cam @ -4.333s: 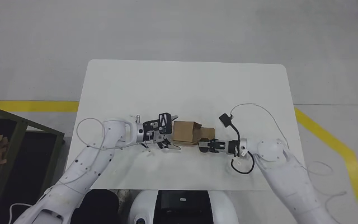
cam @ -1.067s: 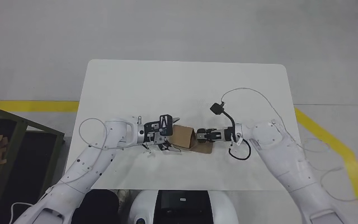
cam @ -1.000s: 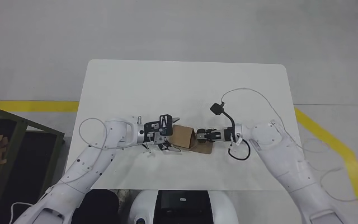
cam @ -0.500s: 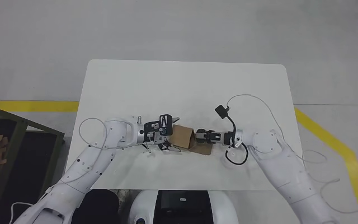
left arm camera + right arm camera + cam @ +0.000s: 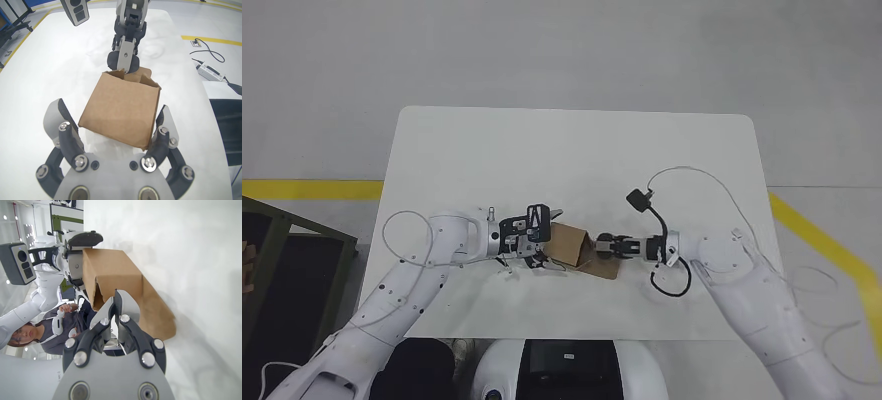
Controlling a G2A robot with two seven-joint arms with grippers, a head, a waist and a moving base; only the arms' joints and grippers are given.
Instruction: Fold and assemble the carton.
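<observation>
The left gripper (image 5: 111, 106) is spread wide across the near end of the carton (image 5: 122, 98). One finger (image 5: 162, 121) is beside the cardboard's side edge and the other sits just at the opposite corner, so the box is between them but not held. That end rests on the table (image 5: 572, 150), and the carton lies flat.

The right gripper (image 5: 115, 292) has its two fingers drawn almost together, with only a thin dark slit between them. Its tips rest at the ragged rim of the carton's open far end. Whether any cardboard is nipped between them cannot be told.

From above, the left gripper is at the carton's 9 o'clock end and the right gripper at its 3 o'clock end, the two facing each other along one line. A loose flap (image 5: 158, 313) spreads flat on the table from the open end, towards 4 o'clock, beside the right gripper's fingers.

The brown carton lies a little towards 6 o'clock from the middle of the white table, turned slightly askew to the table's edges.
</observation>
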